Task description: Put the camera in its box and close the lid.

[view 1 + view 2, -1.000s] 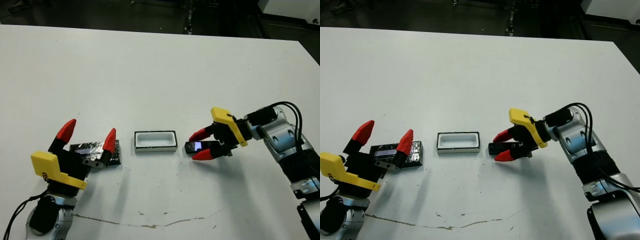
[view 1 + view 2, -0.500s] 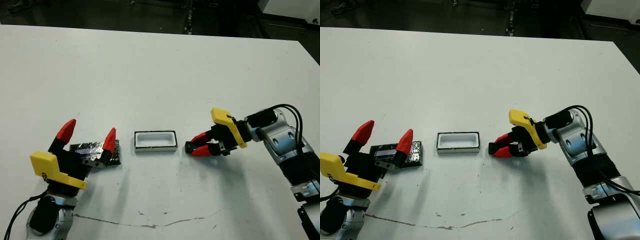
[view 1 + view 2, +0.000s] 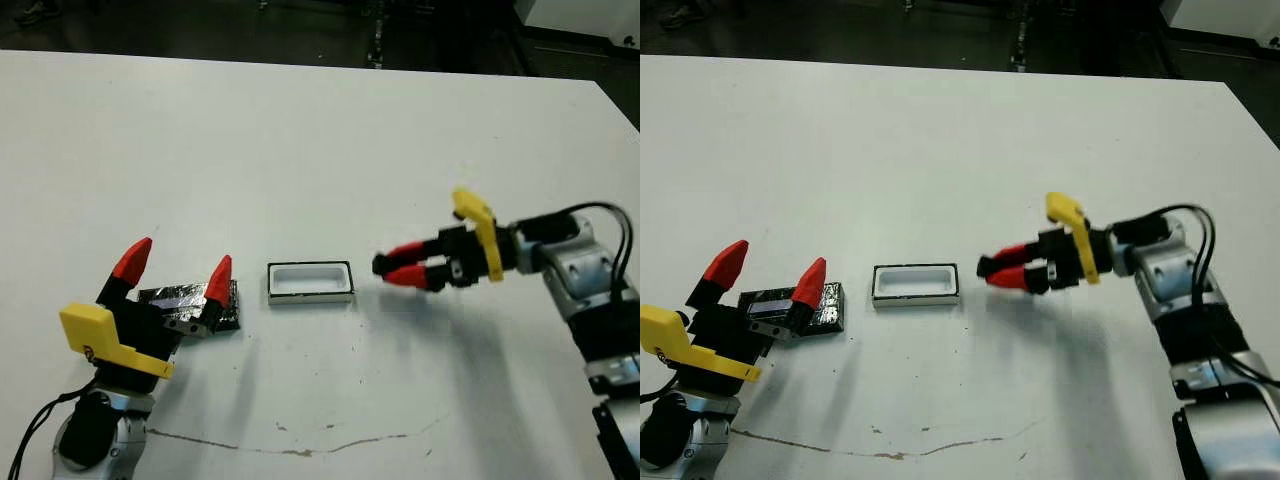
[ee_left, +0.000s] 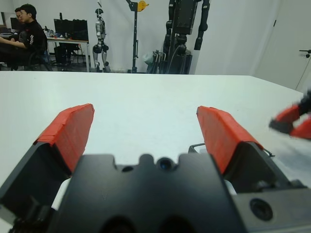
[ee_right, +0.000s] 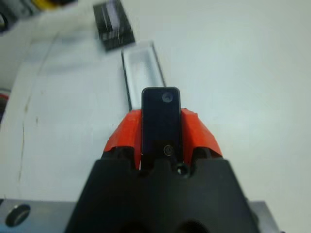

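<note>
My left gripper [image 3: 175,277] stands with fingers spread wide over the lid [image 3: 190,305], which lies left of the box [image 3: 311,282] and is partly hidden behind them. Right of the box, my right gripper [image 3: 402,270] is clamped on the camera [image 5: 161,116], raised off the table [image 3: 300,140]; from the head views only its dark end peeks out.

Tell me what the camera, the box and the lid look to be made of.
Camera, held in the right pincer: smooth glossy black, likely plastic or glass, judging by its sheen.
Box: matte white inside with a thick rim and black outer edge, possibly foam or card.
Lid: black slab with a crinkled, silvery, foil-like top.
</note>
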You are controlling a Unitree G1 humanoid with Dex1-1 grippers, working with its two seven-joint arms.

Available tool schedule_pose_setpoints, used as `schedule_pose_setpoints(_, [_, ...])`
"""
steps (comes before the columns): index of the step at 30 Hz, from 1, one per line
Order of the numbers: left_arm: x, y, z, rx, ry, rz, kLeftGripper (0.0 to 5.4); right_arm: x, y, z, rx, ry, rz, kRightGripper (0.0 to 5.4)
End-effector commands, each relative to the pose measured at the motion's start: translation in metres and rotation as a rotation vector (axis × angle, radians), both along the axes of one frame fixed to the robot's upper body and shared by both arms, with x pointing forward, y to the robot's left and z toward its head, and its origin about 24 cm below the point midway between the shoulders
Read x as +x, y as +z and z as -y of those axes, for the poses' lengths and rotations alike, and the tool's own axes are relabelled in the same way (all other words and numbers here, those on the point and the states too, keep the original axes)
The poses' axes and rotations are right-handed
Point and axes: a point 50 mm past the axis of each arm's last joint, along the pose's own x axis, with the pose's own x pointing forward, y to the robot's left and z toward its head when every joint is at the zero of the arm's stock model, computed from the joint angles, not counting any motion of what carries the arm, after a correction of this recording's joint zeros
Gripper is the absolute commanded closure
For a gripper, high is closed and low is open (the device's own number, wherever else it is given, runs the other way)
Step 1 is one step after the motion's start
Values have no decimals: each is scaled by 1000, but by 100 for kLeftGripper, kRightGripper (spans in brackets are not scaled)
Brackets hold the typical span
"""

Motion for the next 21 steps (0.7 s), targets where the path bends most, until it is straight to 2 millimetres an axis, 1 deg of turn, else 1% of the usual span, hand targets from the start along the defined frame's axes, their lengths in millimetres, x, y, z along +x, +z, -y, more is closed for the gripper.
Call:
schedule_pose_setpoints(1, [-2, -4, -1, 12, 4, -20, 0, 4, 9, -5, 56, 9, -60, 374])
schedule_pose_setpoints(4, [-2, -4, -1, 9, 5, -21, 0, 7, 14, -13, 76, 34, -93, 374])
schedule_pose_setpoints(8, [-2, -5, -1, 3, -1, -20, 0, 9, 14, -27, 91, 57, -110, 374])
schedule_pose_setpoints(15, [-2, -4, 1, 9, 3, -23, 0, 11, 5, -55, 56, 124, -124, 374])
schedule_pose_setpoints(21, [-1, -4, 1, 2, 3, -19, 0, 14, -5, -76, 72, 183, -69, 374])
